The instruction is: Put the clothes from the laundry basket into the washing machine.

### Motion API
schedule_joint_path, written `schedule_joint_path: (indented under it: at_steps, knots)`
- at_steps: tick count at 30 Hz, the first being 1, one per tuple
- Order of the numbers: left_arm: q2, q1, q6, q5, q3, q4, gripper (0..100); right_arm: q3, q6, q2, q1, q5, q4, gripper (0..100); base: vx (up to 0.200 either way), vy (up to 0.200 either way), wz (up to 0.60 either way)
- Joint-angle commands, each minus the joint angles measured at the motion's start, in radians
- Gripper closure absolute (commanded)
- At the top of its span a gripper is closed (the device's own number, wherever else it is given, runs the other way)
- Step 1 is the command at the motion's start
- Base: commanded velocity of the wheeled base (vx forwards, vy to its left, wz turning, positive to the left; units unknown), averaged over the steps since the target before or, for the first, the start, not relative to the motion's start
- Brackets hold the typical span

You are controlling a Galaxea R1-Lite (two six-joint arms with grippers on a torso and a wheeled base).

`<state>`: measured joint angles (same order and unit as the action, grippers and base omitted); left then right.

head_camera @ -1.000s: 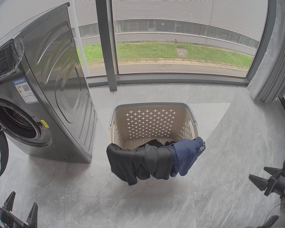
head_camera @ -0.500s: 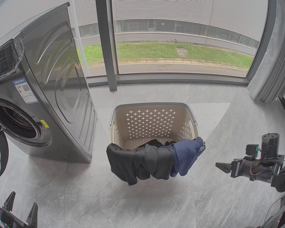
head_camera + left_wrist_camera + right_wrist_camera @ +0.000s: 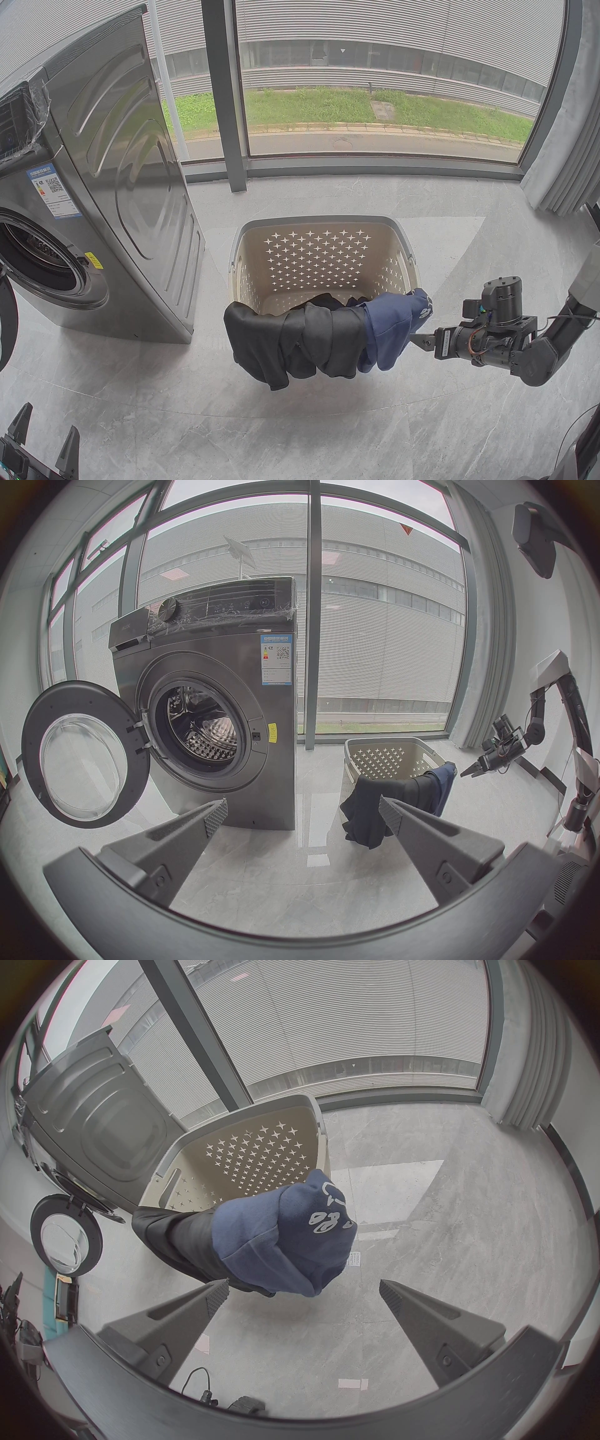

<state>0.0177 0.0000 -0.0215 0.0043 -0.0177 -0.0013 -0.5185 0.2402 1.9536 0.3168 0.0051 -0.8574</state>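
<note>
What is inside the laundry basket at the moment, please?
The laundry basket shows bare far and side walls. A black garment and a blue garment drape over its near rim, hanging mostly outside. They cover the bottom near that rim, so anything there is hidden.

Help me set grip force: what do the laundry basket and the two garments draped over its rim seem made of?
Laundry basket: looks like rigid moulded plastic, matte cream with a grey rim; its star-shaped cutouts suggest moulding.
Blue garment: soft matte fabric, perhaps cotton jersey; it folds in thick rounded bulges.
Black garment: thinner cloth with a faint sheen on its folds, possibly synthetic.
</note>
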Motion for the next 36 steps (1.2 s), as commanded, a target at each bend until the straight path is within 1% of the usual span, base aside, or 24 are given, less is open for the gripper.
schedule_joint_path:
  at_steps: [1, 7, 13, 15, 16, 22, 27, 28, 36]
  knots:
    - [-0.018, 0.000, -0.002, 0.000, 0.018, 0.000, 0, -0.055, 0.002, 0.091, 0.004, -0.001, -0.002, 0, 0.000, 0.000, 0.00]
    - [-0.018, 0.000, -0.002, 0.000, 0.018, 0.000, 0, -0.101, 0.014, 0.128, 0.004, -0.002, -0.003, 0, 0.000, 0.000, 0.00]
    - [-0.018, 0.000, -0.002, 0.000, 0.018, 0.000, 0, -0.150, 0.014, 0.191, -0.002, -0.004, -0.012, 0, 0.000, 0.000, 0.00]
    - [-0.018, 0.000, -0.002, 0.000, 0.018, 0.000, 0, -0.152, 0.014, 0.192, -0.002, -0.004, -0.014, 0, 0.000, 0.000, 0.00]
    - [-0.018, 0.000, -0.002, -0.001, 0.018, 0.000, 0, -0.178, 0.013, 0.226, 0.002, -0.004, -0.032, 0, 0.000, 0.000, 0.00]
    - [-0.018, 0.000, -0.002, -0.001, 0.018, 0.000, 0, -0.248, 0.014, 0.283, 0.004, -0.005, -0.037, 0, 0.000, 0.000, 0.00]
    - [-0.018, 0.000, -0.003, -0.001, 0.018, 0.000, 0, -0.281, 0.014, 0.307, 0.004, -0.005, -0.038, 0, 0.000, 0.000, 0.00]
    - [-0.018, 0.000, -0.003, -0.001, 0.018, 0.000, 0, -0.281, 0.014, 0.307, 0.004, -0.005, -0.040, 100, 0.000, 0.000, 0.00]
    - [-0.018, 0.000, -0.003, -0.001, 0.018, 0.000, 0, -0.256, 0.013, 0.295, 0.016, -0.004, -0.074, 100, 0.000, 0.000, 0.00]
